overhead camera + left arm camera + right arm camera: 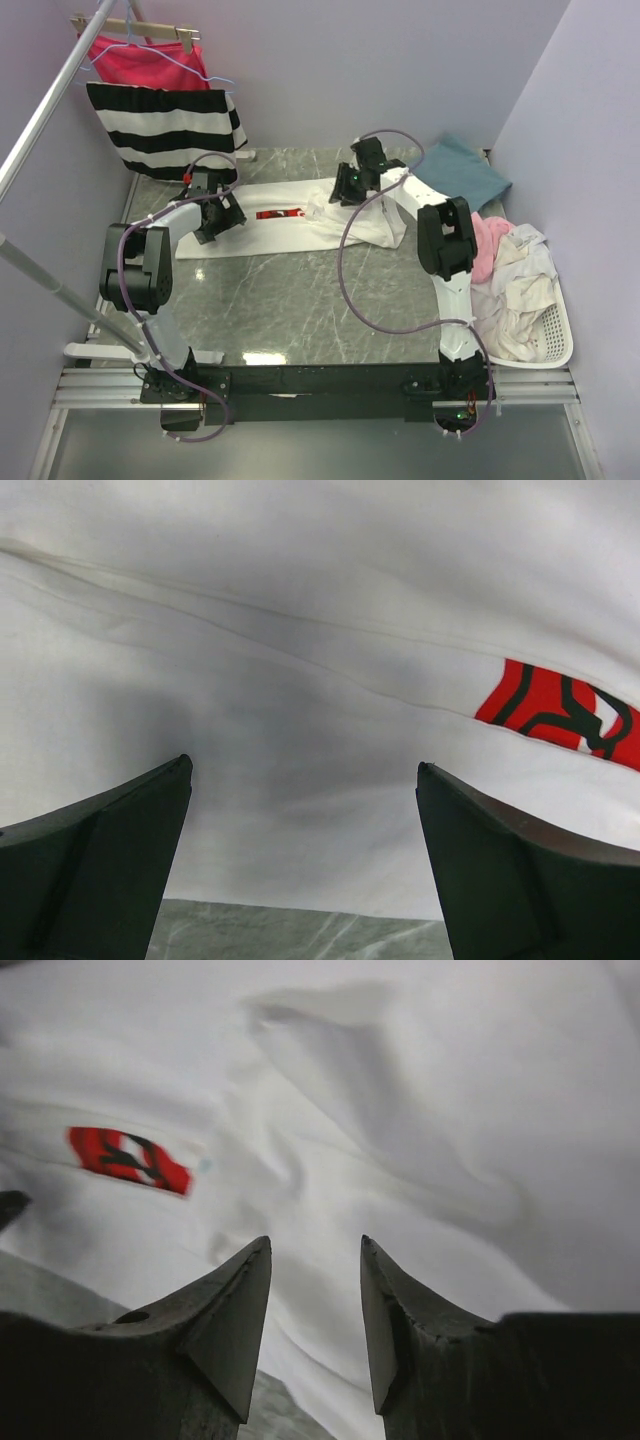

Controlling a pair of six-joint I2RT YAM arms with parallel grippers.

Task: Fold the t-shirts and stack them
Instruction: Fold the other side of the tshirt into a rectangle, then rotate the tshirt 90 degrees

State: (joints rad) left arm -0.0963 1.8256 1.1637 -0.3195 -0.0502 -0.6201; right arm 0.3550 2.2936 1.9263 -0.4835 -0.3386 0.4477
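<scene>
Well, starting at the left, the striped garment point(165, 125) hangs at the back corner, no part of the job. Just in front of it the left gripper point(218, 218) hangs over the left end of the white t-shirt point(270, 232). Its jaws are spread wide and hold nothing, and the wrist view shows the shirt's edge and a strip of table point(300, 300) between them. The shirt lies on the table with its long axis running left to right and its red logo point(278, 213) roughly between the two arms. Its right end is bunched up. The right gripper point(345, 188) sits over that bunch, jaws a narrow gap apart with nothing in them. So each arm has its own end of the shirt below it, and I reckon the fold wants both ends pinched. Further right a teal t-shirt point(468, 172) lies at the back, and pale tees point(515, 285) fill the basket point(560, 345).
</scene>
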